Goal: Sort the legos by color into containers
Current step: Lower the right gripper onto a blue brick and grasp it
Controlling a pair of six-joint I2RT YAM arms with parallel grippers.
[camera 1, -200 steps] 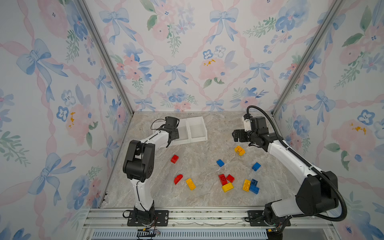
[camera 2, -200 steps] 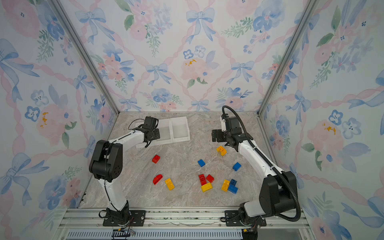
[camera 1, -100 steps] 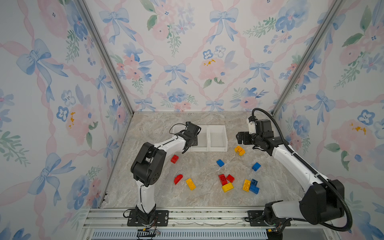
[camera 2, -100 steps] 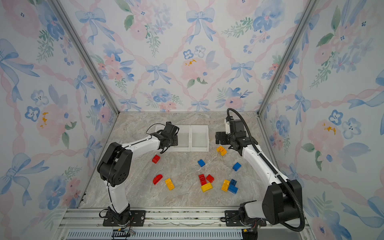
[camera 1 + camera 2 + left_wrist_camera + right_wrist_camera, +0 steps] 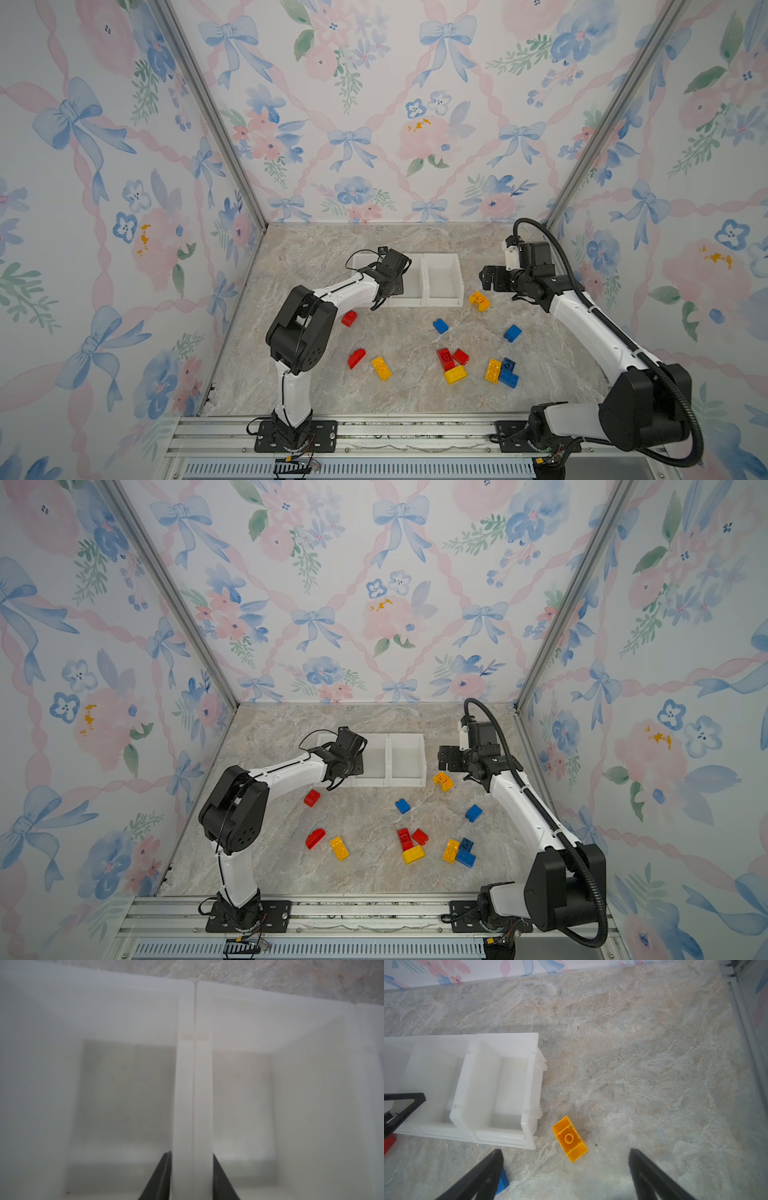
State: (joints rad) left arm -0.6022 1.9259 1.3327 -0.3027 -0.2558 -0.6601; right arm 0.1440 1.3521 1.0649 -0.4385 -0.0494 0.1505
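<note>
Closest to the arm bases, small studded plastic bricks [image 5: 455,375] lie loose on the beige marbled tabletop [image 5: 395,399], colours mixed. On the left, a red brick [image 5: 356,358] sits just beside a flat yellow brick [image 5: 381,368]. In the middle, two red ones touch a yellow one. On the right, a yellow one touches two blue bricks [image 5: 508,372].

Next back are two single blue bricks [image 5: 440,326], well apart, and a lone red brick [image 5: 349,318] near the left arm's white forearm [image 5: 345,291].

Farther back, the right gripper [image 5: 488,280] hangs above the table with its jaws spread wide, nothing between them. In the right wrist view its black fingers [image 5: 483,1176] frame an upturned yellow brick [image 5: 569,1138]. That brick lies hollow side up, just beside the right end of the three joined translucent white plastic bins [image 5: 532,1084].

Farthest back, the left gripper [image 5: 388,289] is down in the bins. In the left wrist view its two fingers [image 5: 160,1178] straddle the doubled wall [image 5: 193,1084] between two neighbouring bins. There is one finger in each bin, close against either side of the wall. The gap is narrow, and I cannot tell whether they pinch the wall or sit just off it. Both top views put this at the wall between the left-end and middle bins. The row of bins lies along the far part of the table, below the floral wallpaper [image 5: 374,124].
</note>
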